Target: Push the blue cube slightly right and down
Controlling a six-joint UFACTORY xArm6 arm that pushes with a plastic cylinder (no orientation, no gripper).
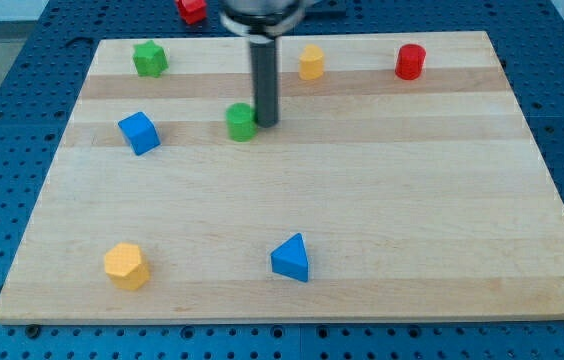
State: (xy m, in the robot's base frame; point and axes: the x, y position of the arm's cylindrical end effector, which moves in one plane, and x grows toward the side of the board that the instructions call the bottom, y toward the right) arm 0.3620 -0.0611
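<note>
A pale wooden desk (292,240) fills most of the view, resting on a blue perforated surface (2,100). Small coloured blocks are scattered across it, described here from the view's left to the view's right.

Near the bottom left corner sits a yellow block (126,266) with a faceted, roughly hexagonal shape. Above it, in the upper left part of the desk, lies the blue cube (139,133). Higher still, close to the top edge, is a green block (149,58) with an irregular, star-like outline.

Just past the top edge, off the desk, a red block (192,9) is partly cut off by the frame; its shape cannot be made out.

Toward the middle, a second green block (242,122) sits level with the blue cube. The tool, a straight dark rod with no jaws to open or close, comes down from the top of the view, and my tip (266,123) rests just beside this green block on its right side, touching or nearly so. The blue cube lies well apart from my tip, to its left, with the green block between them.

Lower down, near the bottom edge, is a blue triangular block (291,259).

Near the top edge, right of the rod, stands a yellow block (311,62). Farthest right is a red cylinder (411,62).
</note>
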